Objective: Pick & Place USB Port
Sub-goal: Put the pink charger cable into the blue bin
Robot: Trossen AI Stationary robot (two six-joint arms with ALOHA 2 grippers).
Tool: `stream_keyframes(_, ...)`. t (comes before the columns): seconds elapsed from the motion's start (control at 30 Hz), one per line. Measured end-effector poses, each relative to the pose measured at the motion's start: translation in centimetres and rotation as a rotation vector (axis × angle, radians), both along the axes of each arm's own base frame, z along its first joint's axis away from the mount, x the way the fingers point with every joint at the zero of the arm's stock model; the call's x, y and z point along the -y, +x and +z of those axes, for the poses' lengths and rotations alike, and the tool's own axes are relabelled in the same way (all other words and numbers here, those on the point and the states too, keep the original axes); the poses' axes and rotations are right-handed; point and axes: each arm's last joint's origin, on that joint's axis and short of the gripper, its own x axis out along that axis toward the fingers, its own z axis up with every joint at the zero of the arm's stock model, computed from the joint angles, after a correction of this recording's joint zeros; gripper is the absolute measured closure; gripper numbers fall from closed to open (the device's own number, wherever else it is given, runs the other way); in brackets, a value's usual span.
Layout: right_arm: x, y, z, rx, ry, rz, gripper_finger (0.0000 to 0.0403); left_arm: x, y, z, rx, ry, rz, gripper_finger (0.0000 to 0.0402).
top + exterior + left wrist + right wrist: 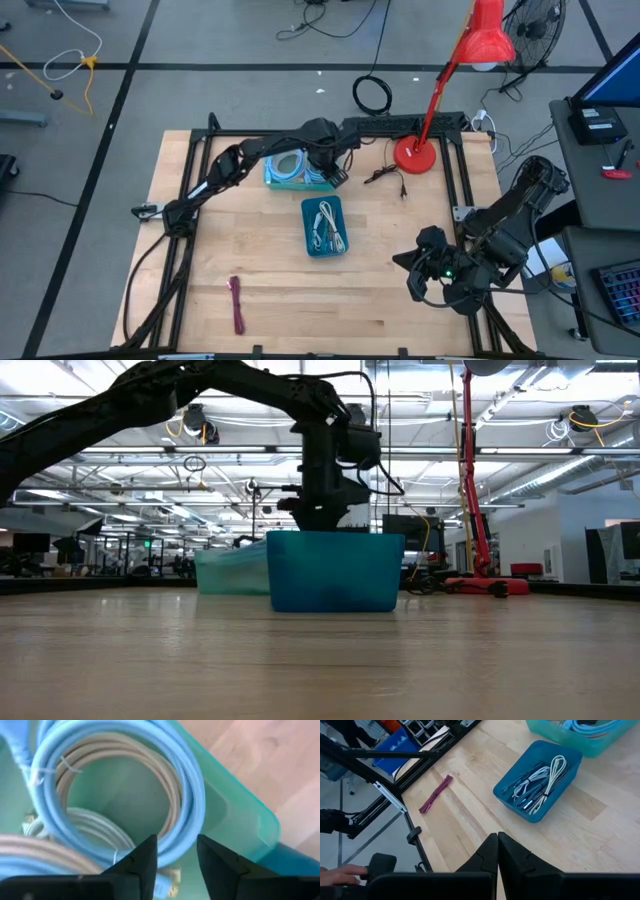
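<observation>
A teal bin [283, 172] near the table's far edge holds a coiled light-blue cable [192, 795] and beige cables [167, 780]. My left gripper [176, 841] is open and held above this bin [330, 172], with a metal plug [170, 882] just below its fingers. In front of it stands a blue bin [324, 226] with several thin cables [540, 785]. My right gripper [498, 839] is shut and hovers near the table's right near corner [412, 262], holding nothing. My left gripper reaches down from above toward the teal bin, and the light-blue coil [172, 851] shows between the open fingers. Whether the fingers touch the cable I cannot tell.
A magenta cable [237, 304] lies on the wood near the left near corner. A black cable [385, 176] and a red lamp base [413, 155] stand toward the far right. A hand [342, 872] shows beyond the table's edge. Bare wood lies between the blue bin and the right arm.
</observation>
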Motion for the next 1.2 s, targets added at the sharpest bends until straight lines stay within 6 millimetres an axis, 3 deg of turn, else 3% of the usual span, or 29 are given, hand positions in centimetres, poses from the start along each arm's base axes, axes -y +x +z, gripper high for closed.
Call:
stream_keyframes(0.2,0.0,0.0,0.0,0.003,-0.003,0.004,0.0403,0.3,-0.4,2.4,0.062,0.027,-0.003,0.0233)
stream_keyframes(0.37,0.0,0.0,0.0,0.004,-0.007,0.008,0.0403,1.0,-1.3,5.9,0.151,0.057,-0.026,0.0235)
stream_keyframes(0.57,0.0,0.0,0.1,0.001,-0.026,0.023,0.0403,4.8,-3.1,11.6,0.282,0.034,-0.068,0.0238)
stream_keyframes(0.7,0.0,0.1,0.0,-0.005,-0.047,0.036,0.0403,9.3,-4.5,15.1,0.361,-0.016,-0.080,0.0238)
stream_keyframes(0.83,0.2,0.2,0.0,-0.009,-0.061,0.039,0.0403,15.3,-5.9,17.2,0.382,-0.073,-0.086,0.0238)
stream_keyframes(1.07,0.4,0.4,0.0,-0.017,-0.084,0.046,0.0403,26.9,-8.5,17.5,0.319,-0.099,-0.009,0.0238)
stream_keyframes(1.2,0.7,0.7,0.1,-0.020,-0.105,0.052,0.0403,33.0,-10.3,16.5,0.308,-0.119,0.117,0.0238)
